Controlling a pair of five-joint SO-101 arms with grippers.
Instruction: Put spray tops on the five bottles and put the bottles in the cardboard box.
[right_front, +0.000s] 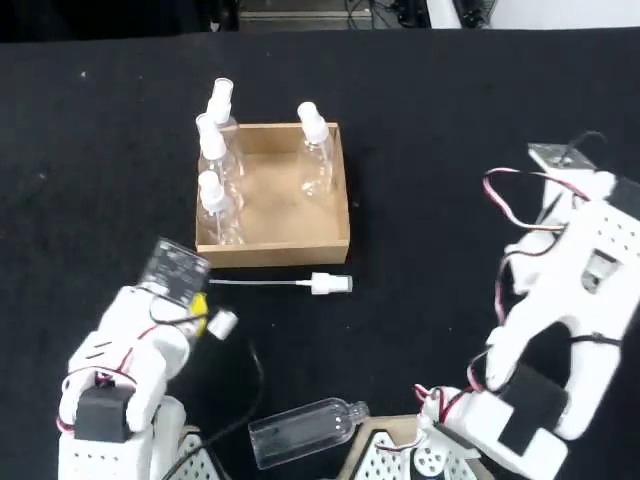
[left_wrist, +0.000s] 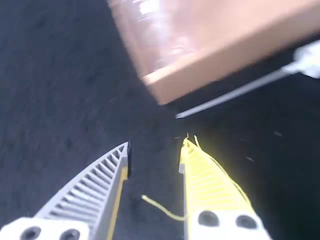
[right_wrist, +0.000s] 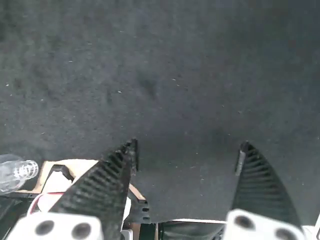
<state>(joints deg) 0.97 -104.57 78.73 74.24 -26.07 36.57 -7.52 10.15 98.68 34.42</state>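
— Where is the spray top (left_wrist: 240, 90)?
— On the bench (right_front: 450, 120) beside the box (left_wrist: 225, 55), just beyond your left fingers (left_wrist: 205, 180), which are spread and hold nothing.
— Your right fingers (right_wrist: 105, 185)?
— Also wide, with a bottle (right_wrist: 15, 172) lying nearby.

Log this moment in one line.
box: four capped bottles | fifth bottle: uncapped, lying down | spray top: loose | left gripper: open | right gripper: open

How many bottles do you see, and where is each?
5 bottles. Three stand along the cardboard box's left wall, one stands in its far right corner, and one lies capless on the table.
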